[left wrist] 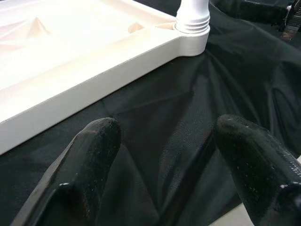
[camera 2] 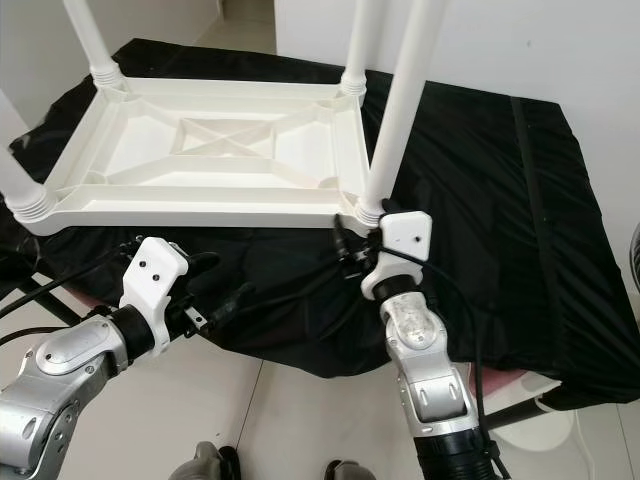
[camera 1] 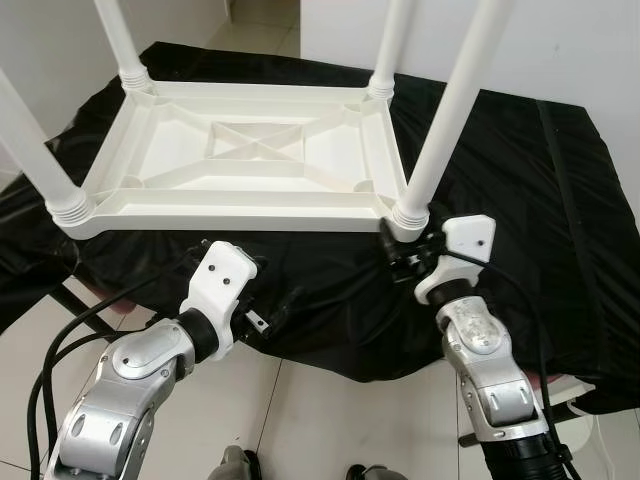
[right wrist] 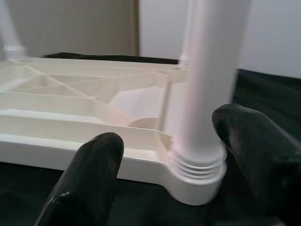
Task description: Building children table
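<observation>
- Right gripper (right wrist: pixel 164 179): fingers spread wide and holding nothing, set just in front of the near right table leg (camera 1: pixel 452 110) at its threaded collar (no contact that I can make out).
- Left gripper (left wrist: pixel 164 169): fingers likewise wide apart and empty, hovering over the black cloth (camera 1: pixel 520 200) just short of the table's near rim.
- Upside-down white plastic children's table (camera 1: pixel 250 160): lies top-down on the cloth, ribbed underside up. All four legs stand in their corner sockets: near left leg (camera 1: pixel 30 140), two far ones (camera 1: pixel 120 40) and (camera 1: pixel 390 45).
- Judgement: assembly looks nearly finished; the likely step in hand is seating or checking the near right leg.
- Risk: closing off-centre on the round, smooth leg could let it slip out sideways, or tilt it in the socket and cross its thread.
- Risk: the cloth is slick and loose, so a push on the leg may slide the whole table away.
- Risk: dangling cables (camera 1: pixel 330 300) by the wrists could snag the cloth's edge.
</observation>
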Controlling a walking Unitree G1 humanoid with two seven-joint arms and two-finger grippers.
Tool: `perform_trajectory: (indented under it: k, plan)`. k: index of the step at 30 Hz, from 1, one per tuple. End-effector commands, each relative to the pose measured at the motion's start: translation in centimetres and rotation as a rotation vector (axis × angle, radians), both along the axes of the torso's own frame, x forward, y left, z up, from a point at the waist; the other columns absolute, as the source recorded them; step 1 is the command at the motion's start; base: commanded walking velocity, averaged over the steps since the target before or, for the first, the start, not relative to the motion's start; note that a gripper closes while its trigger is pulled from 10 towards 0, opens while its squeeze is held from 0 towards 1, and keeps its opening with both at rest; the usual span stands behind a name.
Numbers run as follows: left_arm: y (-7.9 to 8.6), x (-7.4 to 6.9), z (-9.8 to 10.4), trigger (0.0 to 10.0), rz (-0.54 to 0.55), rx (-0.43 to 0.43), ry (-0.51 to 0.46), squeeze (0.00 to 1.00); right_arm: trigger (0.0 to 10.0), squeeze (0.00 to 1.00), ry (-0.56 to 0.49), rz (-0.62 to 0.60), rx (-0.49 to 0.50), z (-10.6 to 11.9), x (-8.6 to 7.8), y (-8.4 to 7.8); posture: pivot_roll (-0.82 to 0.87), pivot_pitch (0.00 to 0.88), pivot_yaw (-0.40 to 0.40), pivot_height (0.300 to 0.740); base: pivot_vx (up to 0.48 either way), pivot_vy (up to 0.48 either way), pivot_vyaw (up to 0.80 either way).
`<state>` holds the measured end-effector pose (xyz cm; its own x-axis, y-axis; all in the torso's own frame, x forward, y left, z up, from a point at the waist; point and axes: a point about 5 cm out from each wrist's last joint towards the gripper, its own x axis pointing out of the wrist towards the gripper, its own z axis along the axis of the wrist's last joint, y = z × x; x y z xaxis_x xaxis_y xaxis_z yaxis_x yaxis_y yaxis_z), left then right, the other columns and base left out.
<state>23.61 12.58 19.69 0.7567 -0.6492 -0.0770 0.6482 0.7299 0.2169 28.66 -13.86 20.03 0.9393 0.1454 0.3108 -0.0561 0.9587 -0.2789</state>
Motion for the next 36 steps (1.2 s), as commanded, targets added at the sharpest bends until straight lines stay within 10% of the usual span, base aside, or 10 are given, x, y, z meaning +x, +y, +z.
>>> perform_trajectory:
  k: [1,7,8,9,16,23,27,32,36]
  plan:
    - [0.0,-0.1,-0.3,10.0,0.007,0.011,-0.002,0.0,10.0,1.0,0.02,-0.11,-0.001,-0.5,-0.2,-1.9,0.01,0.136,0.004,0.74,0.0,0.0,0.0]
    - [-0.1,0.0,-0.5,10.0,0.001,0.014,0.004,0.0,10.0,1.0,0.068,0.077,0.015,-1.0,-0.5,-0.1,0.0,0.133,0.016,0.74,0.0,0.0,0.0]
    - [-0.1,0.1,-0.5,10.0,-0.001,0.019,0.004,0.0,10.0,0.24,0.089,0.159,-0.005,-1.2,-0.6,1.1,-0.01,0.134,0.02,0.74,0.0,0.0,0.0]
    - [0.2,0.3,-0.5,10.0,0.006,0.027,0.003,0.0,10.0,0.0,0.176,0.282,0.009,-2.0,-0.6,3.0,0.0,0.134,0.017,0.74,0.0,0.0,0.0]
    - [1.8,0.6,-0.8,10.0,0.086,0.065,-0.009,0.0,10.0,0.0,0.294,0.506,0.035,-3.0,-0.9,7.7,0.02,0.13,0.007,0.74,0.0,0.0,0.0]
    - [4.5,1.4,-2.0,10.0,0.228,0.169,-0.03,0.0,10.0,0.0,0.322,0.48,0.111,-1.9,1.5,10.2,0.03,0.119,-0.021,0.74,0.0,0.0,0.0]
    - [7.2,2.0,-3.1,10.0,0.243,0.362,-0.032,0.0,10.0,0.0,0.301,0.508,0.12,-1.2,1.3,10.0,0.03,0.119,-0.02,0.74,0.0,0.0,0.0]
    - [9.0,2.7,-2.2,10.0,0.259,0.375,-0.041,0.0,10.0,0.0,0.296,0.524,0.107,-1.4,0.3,8.8,0.0,0.126,-0.008,0.74,0.0,0.0,0.0]
    - [9.8,6.7,0.9,10.0,0.199,0.397,-0.119,0.0,10.0,0.0,0.304,0.519,0.087,-1.9,-1.8,4.7,-0.03,0.146,0.003,0.74,0.0,0.0,0.0]
